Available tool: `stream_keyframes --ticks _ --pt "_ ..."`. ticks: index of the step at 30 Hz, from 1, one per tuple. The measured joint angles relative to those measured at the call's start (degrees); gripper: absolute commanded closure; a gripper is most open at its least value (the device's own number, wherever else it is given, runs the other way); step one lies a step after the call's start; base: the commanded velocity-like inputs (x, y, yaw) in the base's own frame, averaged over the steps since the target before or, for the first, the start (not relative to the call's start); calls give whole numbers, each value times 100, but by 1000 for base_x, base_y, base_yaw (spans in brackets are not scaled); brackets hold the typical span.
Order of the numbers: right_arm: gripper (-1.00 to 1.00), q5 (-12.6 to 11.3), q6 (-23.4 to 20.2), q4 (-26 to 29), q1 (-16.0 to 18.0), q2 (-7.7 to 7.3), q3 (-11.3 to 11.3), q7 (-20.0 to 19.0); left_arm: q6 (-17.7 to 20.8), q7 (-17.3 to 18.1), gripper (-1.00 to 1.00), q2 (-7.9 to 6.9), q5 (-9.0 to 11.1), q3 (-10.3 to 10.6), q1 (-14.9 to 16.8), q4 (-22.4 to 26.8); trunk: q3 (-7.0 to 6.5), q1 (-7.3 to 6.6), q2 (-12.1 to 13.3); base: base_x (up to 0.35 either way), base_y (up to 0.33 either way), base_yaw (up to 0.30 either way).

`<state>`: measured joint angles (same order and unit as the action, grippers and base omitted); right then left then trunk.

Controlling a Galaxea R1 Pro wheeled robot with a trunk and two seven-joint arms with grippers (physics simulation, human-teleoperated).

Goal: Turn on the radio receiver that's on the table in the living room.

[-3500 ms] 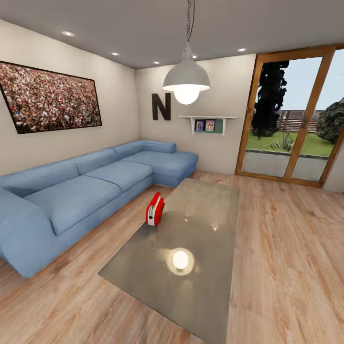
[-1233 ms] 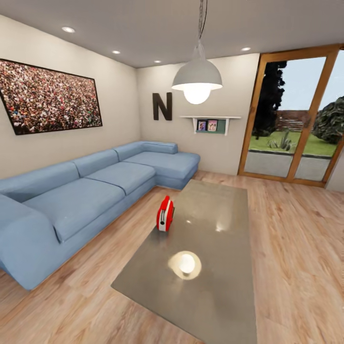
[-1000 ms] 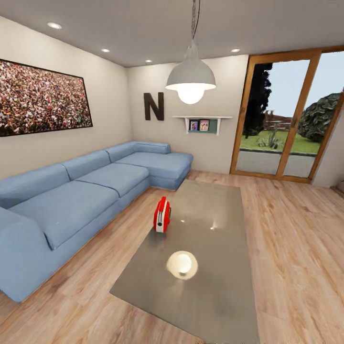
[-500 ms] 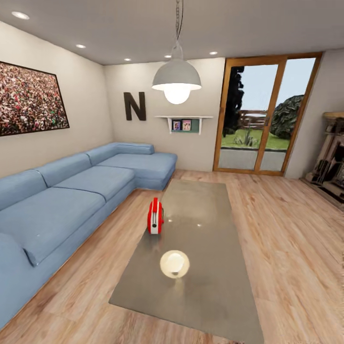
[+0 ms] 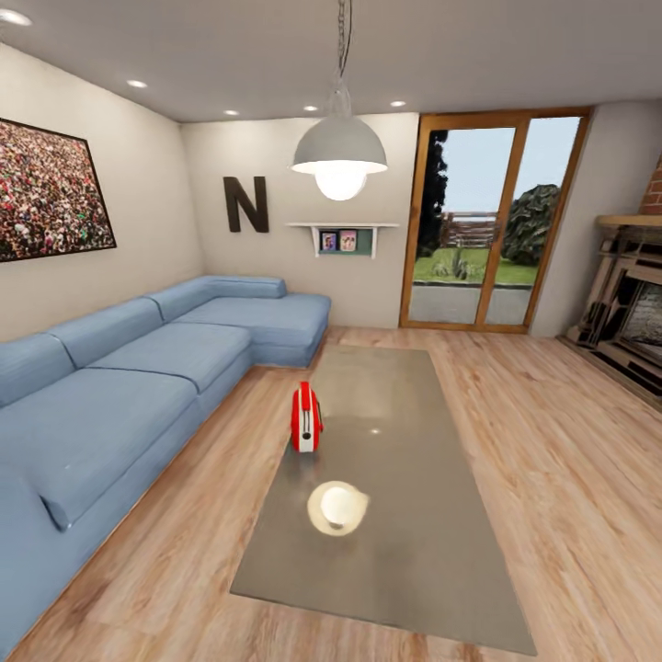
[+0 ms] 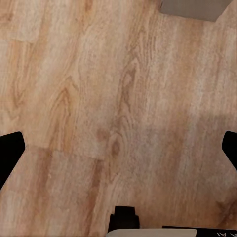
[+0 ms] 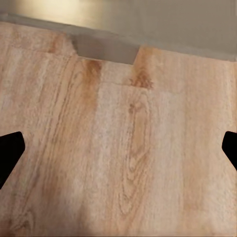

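The red radio receiver (image 5: 306, 417) stands upright near the left edge of the long glossy grey-brown table (image 5: 405, 432), showing me its narrow side with the white trim. It is some way ahead of me in the living room. In the left wrist view my left gripper (image 6: 118, 153) hangs open over the wood floor, and a table corner (image 6: 195, 7) shows beyond it. In the right wrist view my right gripper (image 7: 118, 150) is open over the floor, close to the table's edge (image 7: 148, 19). Nothing sits between either pair of fingers.
A blue L-shaped sofa (image 5: 138, 368) runs along the table's left side. A fireplace (image 5: 634, 294) stands at the right wall. Wood-framed glass doors (image 5: 483, 225) are at the back. A white pendant lamp (image 5: 338, 156) hangs over the table. Plank floor (image 5: 570, 460) stretches right of the table.
The head view has swung to the right and a little closer; the fireplace has come into view and the table lies more lengthwise ahead. The radio keeps its place on the table.
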<state>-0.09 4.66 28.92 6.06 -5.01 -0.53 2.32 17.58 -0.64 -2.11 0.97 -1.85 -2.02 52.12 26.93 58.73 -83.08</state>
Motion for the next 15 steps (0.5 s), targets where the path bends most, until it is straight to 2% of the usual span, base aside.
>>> stream_keyframes --ticks 9,15 --pt "-100 0 -1 0 0 5 1 -4 -26 -19 -100 0 0 0 0 0 0 0 0 0 312 -14" --pt "-100 0 0 0 0 3 0 -4 -26 -23 -100 0 0 0 0 0 0 0 0 0 311 -222"
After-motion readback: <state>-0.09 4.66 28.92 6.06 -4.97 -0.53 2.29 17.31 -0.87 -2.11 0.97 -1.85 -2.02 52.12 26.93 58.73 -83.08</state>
